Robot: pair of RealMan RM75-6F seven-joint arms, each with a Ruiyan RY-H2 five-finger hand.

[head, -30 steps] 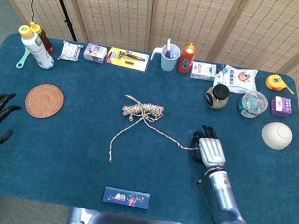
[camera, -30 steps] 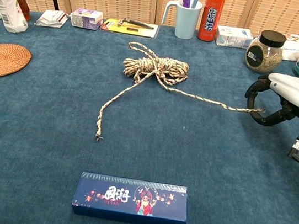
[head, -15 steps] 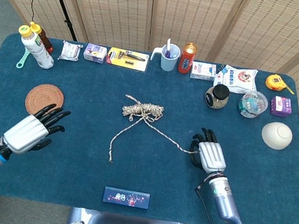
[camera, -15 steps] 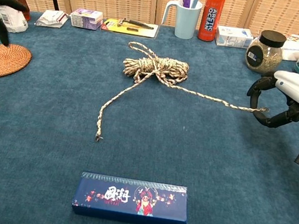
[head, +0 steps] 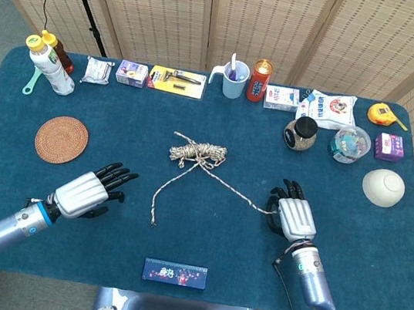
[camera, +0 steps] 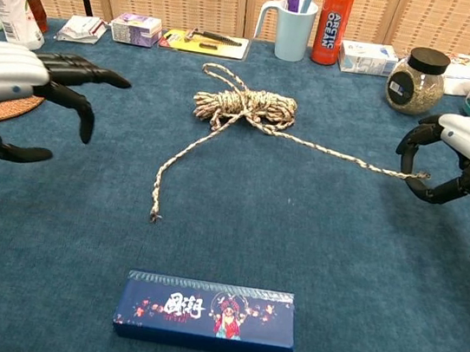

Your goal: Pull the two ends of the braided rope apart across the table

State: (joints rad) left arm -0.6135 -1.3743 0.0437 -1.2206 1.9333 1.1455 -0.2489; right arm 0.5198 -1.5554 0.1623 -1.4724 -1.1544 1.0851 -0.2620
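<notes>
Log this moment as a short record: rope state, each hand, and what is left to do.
rope: braided rope, still bundled mid-table, two strands trailing out
right end: runs to the right hand, pinched between its fingers
free end: lies loose on the cloth, nothing touching it
left hand: left hand open, fingers spread, beside the free end but apart from it
remaining: left hand must take the free end before the pull apart can start
</notes>
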